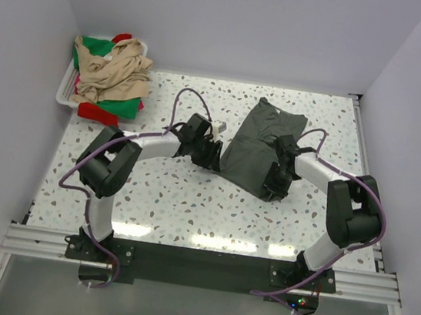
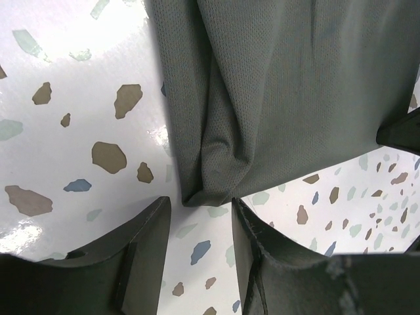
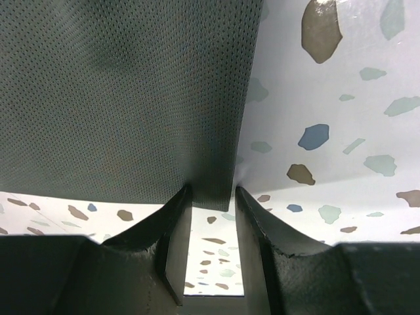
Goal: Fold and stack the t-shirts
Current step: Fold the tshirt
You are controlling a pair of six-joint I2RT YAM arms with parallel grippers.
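Grey shirt (image 1: 259, 141): lies crumpled lengthwise right of centre on the worktop (image 1: 166, 198), running from upper right down toward lower centre, between the two arms.
Left claw (image 2: 202, 207): at the shirt's left edge in the top view. In its wrist view the fingers stand moderately apart, speckled worktop showing in the gap. A bunched fold of grey cloth comes down to a point right at the fingertips, spanning the space between them.
Right claw (image 3: 211, 193): at the shirt's lower right corner in the top view. In its wrist view the jaws are narrow but not closed, with worktop visible between them. A straight-edged corner of the cloth reaches in between the two tips.
Basket (image 1: 62, 90): white, at the upper left of the top view, against the left wall.
Beige shirt (image 1: 117, 71): heaped on top of the basket pile.
Green shirt (image 1: 122, 107): under the beige one, spilling over the basket's right side.
Red shirt (image 1: 96, 113): pokes out at the pile's lower edge, and a bit shows at the top.
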